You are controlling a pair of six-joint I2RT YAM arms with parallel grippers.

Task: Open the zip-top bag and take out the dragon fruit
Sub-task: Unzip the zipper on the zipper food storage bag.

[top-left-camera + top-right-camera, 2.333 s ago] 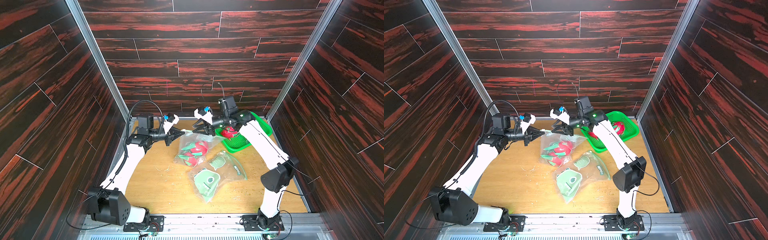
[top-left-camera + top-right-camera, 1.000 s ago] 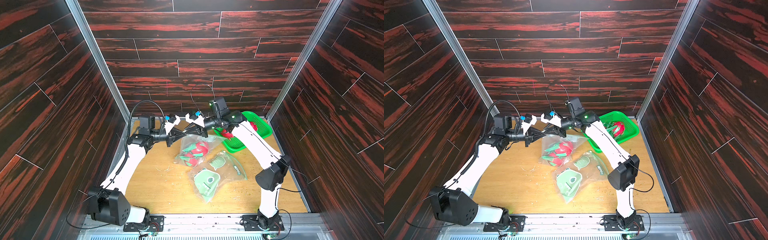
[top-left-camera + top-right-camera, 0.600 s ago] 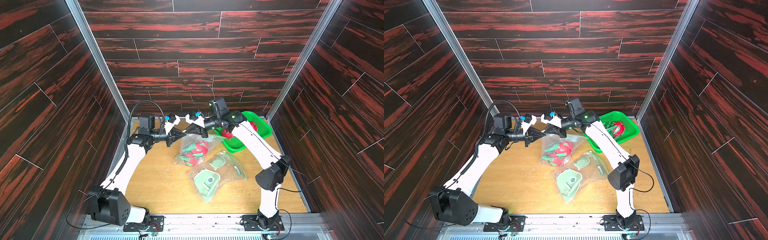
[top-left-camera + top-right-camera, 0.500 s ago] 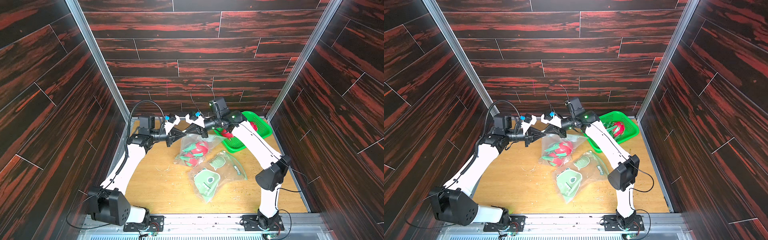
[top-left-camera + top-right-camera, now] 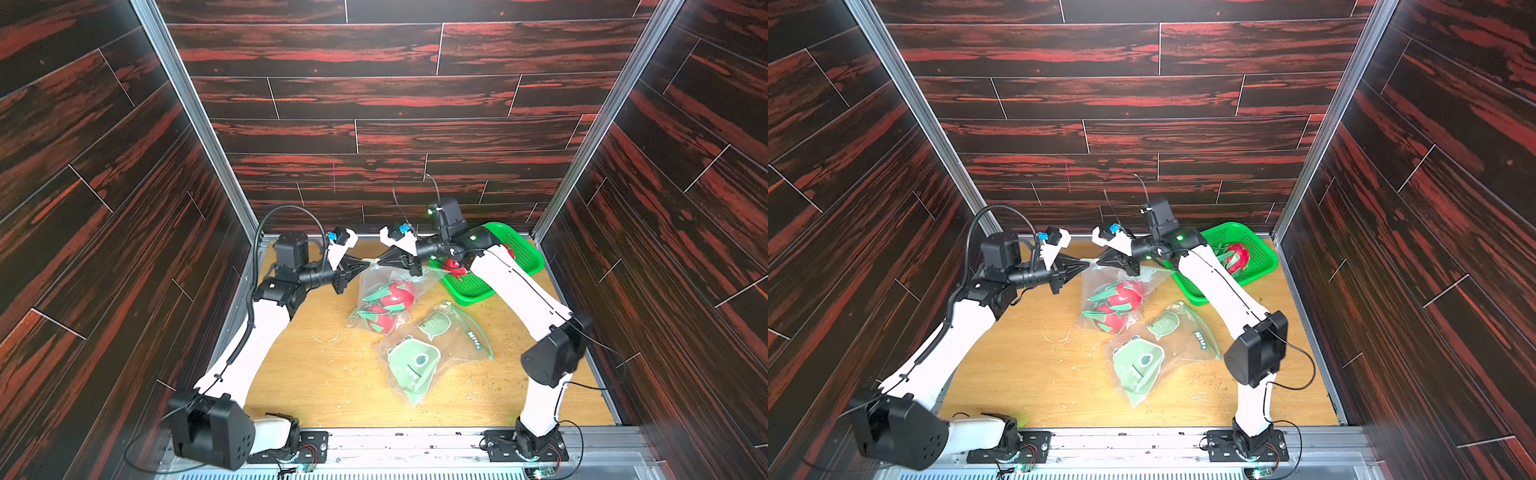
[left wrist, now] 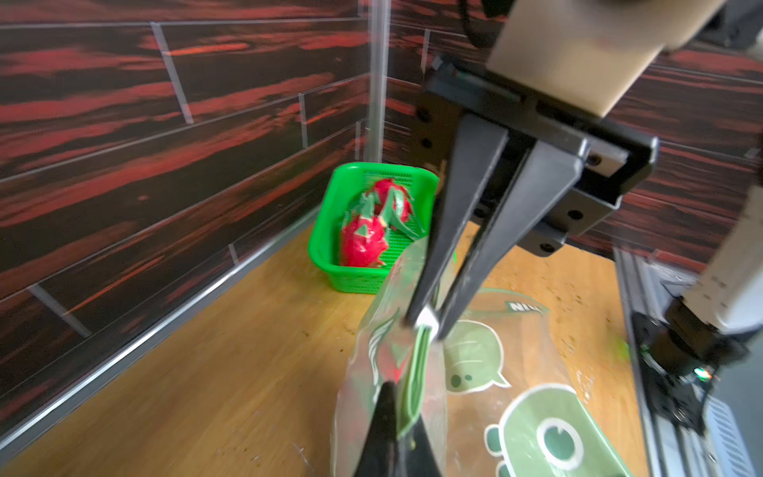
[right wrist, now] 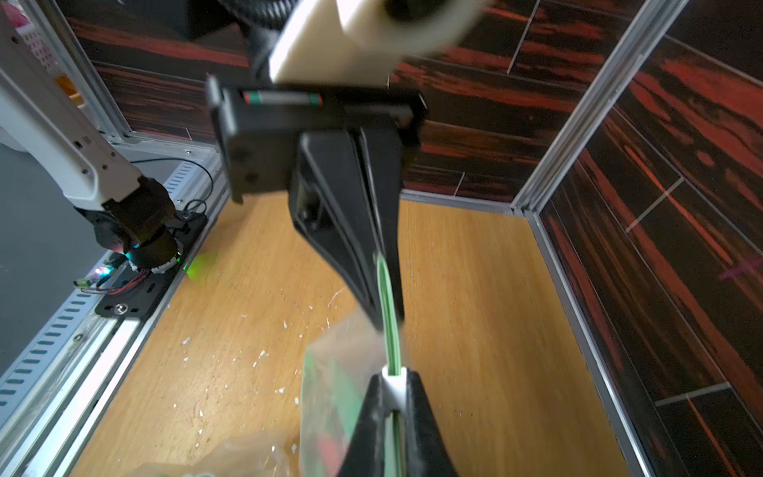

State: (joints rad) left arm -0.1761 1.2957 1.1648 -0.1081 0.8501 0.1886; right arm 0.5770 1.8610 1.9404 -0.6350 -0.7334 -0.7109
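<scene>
Right gripper (image 5: 384, 262) has shifted slightly over the last couple of secs and snapped closed, meeting the left gripper (image 5: 362, 262) tip to tip at upper ctr of both top views. Its jaws are clenched on the white slider (image 7: 394, 384) of the zip-top bag (image 5: 374, 282). The left gripper, also clamped tight, pinches the green zip strip (image 7: 388, 297) at the bag's corner just beside it. That split looks deliberate: one end anchored so the track stays taut, the slider free to be drawn along it. The bag hangs from the two grips w/ its lower part apparently resting on the wooden tabletop (image 5: 316, 374). The zip looks shut along its length, so opening is judged barely begun.

Count: 4 dragon fruit (image 5: 388, 296) in all, w/ 2 inside the held bag, pressed together at frame ctr, and 2 already in the basket at upper right, clearest in the left wrist view. Bags: 2, it seems, the held one plus a flat printed bag (image 5: 432, 353), apparently empty, w/ green cartoon figures, lying lower in the frame beside the right arm. Grippers: 2. Basket: 1
</scene>
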